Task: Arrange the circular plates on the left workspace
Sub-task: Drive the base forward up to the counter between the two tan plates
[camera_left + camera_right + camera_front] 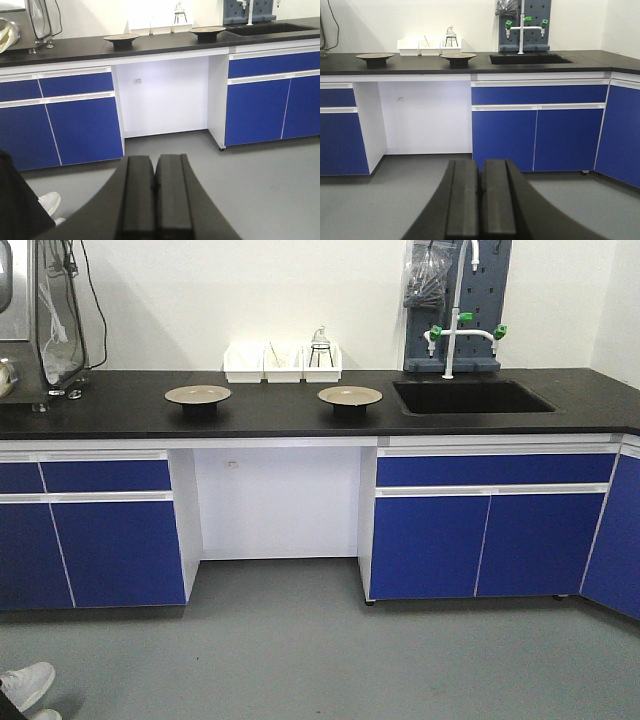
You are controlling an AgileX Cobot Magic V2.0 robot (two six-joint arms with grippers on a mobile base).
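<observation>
Only wrist views show left gripper (pixel 156 186), right gripper (pixel 480 190), closed, empty; left plate (pixel 197 394), right plate (pixel 349 395) on countertop (pixel 270 418).

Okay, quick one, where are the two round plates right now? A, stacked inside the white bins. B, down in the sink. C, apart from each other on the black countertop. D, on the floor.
C: the left plate and the right plate sit apart on the black countertop, left of the sink and in front of the white bins.
</observation>
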